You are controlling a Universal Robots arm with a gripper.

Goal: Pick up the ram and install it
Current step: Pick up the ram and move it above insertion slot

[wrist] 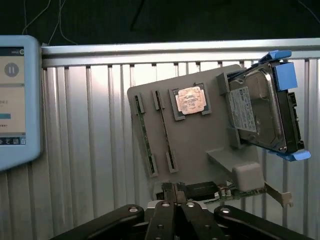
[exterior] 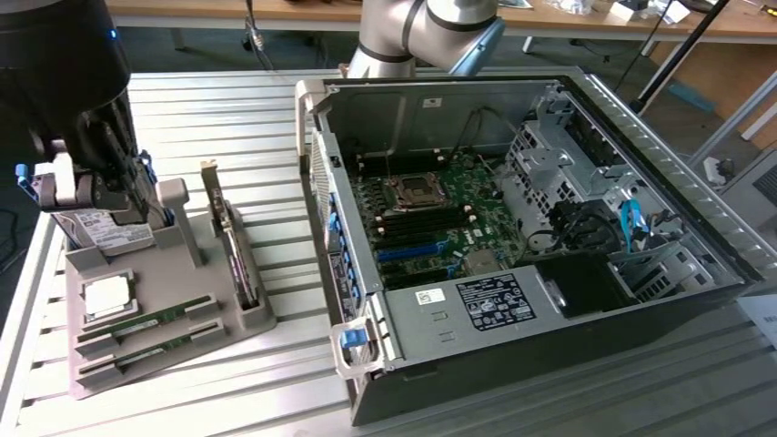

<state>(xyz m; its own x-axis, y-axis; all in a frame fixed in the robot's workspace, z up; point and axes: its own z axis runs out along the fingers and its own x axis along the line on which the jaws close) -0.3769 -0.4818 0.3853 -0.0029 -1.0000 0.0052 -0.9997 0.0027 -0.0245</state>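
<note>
The gripper [wrist: 175, 200], fingers pressed together on nothing, hangs near the grey tray [wrist: 200, 140]. The ram [exterior: 152, 320] sits slotted in that tray, lower left of the exterior view, untouched. Coming down closed, it would likely jab the stick or the neighbouring processor [exterior: 107, 296].

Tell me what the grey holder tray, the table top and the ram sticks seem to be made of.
The grey holder tray: probably plastic, matte, uniform grey with moulded slots. The table top: likely metal, perhaps aluminium; silvery ribbed slats with sheen. The ram sticks: green circuit board with dark chips.
</note>
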